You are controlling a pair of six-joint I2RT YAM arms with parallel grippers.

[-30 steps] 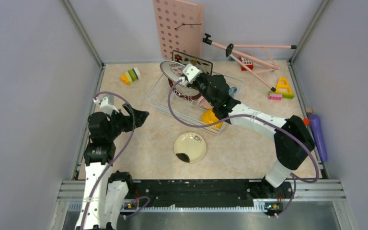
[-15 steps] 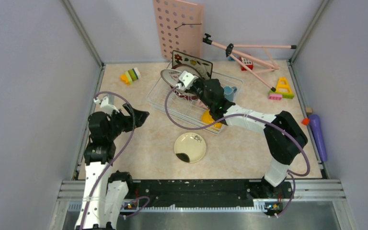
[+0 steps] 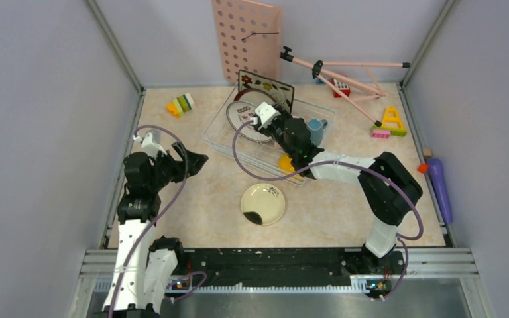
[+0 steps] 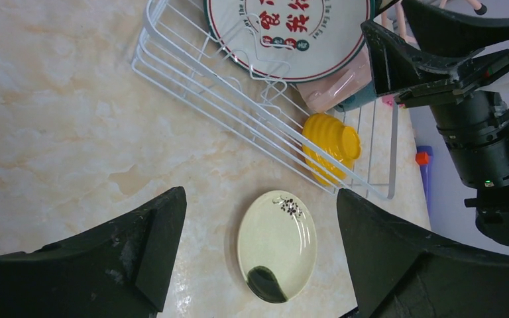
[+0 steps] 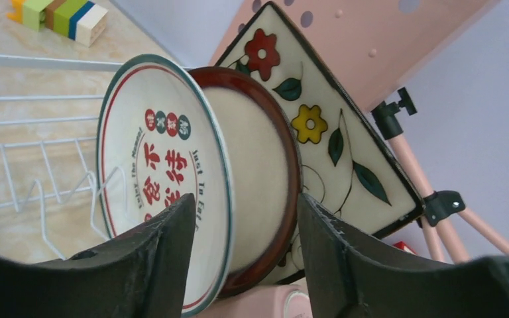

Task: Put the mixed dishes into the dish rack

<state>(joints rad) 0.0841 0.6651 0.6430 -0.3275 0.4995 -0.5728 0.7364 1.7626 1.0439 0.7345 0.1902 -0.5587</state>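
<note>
Release, seen from above: carried lettered plate [image 3: 240,111] down into rack [image 3: 215,142] during last second, now upright there beside flowered plate [image 3: 265,85]. At its rim right gripper [image 3: 257,121], fingers newly parted, so probably let go, though hard to tell from here. Means one more dish loaded. Also in rack: yellow bowl [image 3: 290,163], blue cup [image 3: 315,126]. Left on table: cream plate [image 3: 262,203], in front of rack.

From left wrist: left gripper [image 4: 258,205] wide open, holding nothing, hovering above table with cream plate below. In rack behind lettered plate, pink cup [image 4: 335,86].

From right wrist: fingers apart on both sides of lettered plate and red-rimmed plate [image 5: 258,165], both upright among prongs.
</note>
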